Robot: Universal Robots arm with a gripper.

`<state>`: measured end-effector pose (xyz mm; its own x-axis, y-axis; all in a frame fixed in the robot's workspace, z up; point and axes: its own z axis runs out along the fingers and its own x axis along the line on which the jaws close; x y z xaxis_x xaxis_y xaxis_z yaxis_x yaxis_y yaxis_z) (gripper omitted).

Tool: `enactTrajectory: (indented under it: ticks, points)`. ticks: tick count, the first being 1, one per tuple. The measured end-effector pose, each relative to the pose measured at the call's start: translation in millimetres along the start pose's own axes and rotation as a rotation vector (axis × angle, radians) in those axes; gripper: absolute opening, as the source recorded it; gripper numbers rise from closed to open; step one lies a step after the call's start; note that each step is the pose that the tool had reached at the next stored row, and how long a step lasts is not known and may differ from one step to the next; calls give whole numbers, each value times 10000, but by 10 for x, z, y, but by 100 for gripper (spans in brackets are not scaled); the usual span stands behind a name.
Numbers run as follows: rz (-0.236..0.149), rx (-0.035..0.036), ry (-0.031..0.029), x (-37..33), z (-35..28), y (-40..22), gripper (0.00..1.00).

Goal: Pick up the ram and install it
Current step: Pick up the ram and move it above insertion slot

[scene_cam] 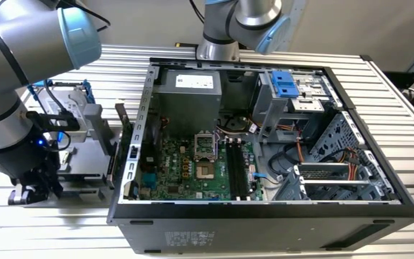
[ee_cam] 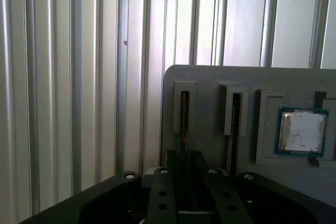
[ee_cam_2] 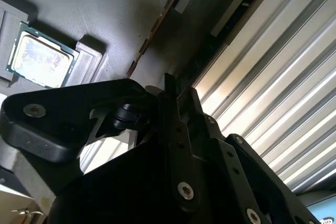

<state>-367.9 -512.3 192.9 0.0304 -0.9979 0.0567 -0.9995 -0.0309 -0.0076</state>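
The ram (ee_cam: 184, 124) is a thin dark stick seen edge-on, standing in a slot of a grey holder block (ee_cam: 210, 77). In the first wrist view my gripper (ee_cam: 184, 163) sits over that slot, one black finger (ee_cam: 170, 161) on each side of the stick, closed in against it. In the second wrist view the gripper (ee_cam_2: 178, 87) looks narrow and pinched. In the exterior view the gripper (scene_cam: 28, 193) is low at the exterior view's left, outside the open computer case (scene_cam: 131, 162). The black memory slots (scene_cam: 239, 167) lie on the green motherboard (scene_cam: 185, 167).
A second thin stick (ee_cam: 231, 129) stands in the neighbouring slot. A processor chip (ee_cam: 300, 131) lies in a pocket of the same block. A silver drive in a blue frame (scene_cam: 67, 105) stands behind my arm. Another arm's base (scene_cam: 228, 27) rises behind the case.
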Motion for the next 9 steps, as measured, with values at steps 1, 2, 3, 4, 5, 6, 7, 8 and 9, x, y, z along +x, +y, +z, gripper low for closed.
enactTrajectory:
  ticks: [1,2,3,4,5,6,7,8,9]
  points:
    - [-1,0,0,0,0,0,0]
    - [-1,0,0,0,0,0,0]
    - [-1,0,0,0,0,0,0]
    - [-3,0,0,0,0,0,0]
    - [-5,0,0,0,0,0,0]
    - [-5,0,0,0,0,0,0]
    - [-6,0,0,0,0,0,0]
    - [-6,1,-1,0,0,0,0]
    - [-6,0,0,0,0,0,0]
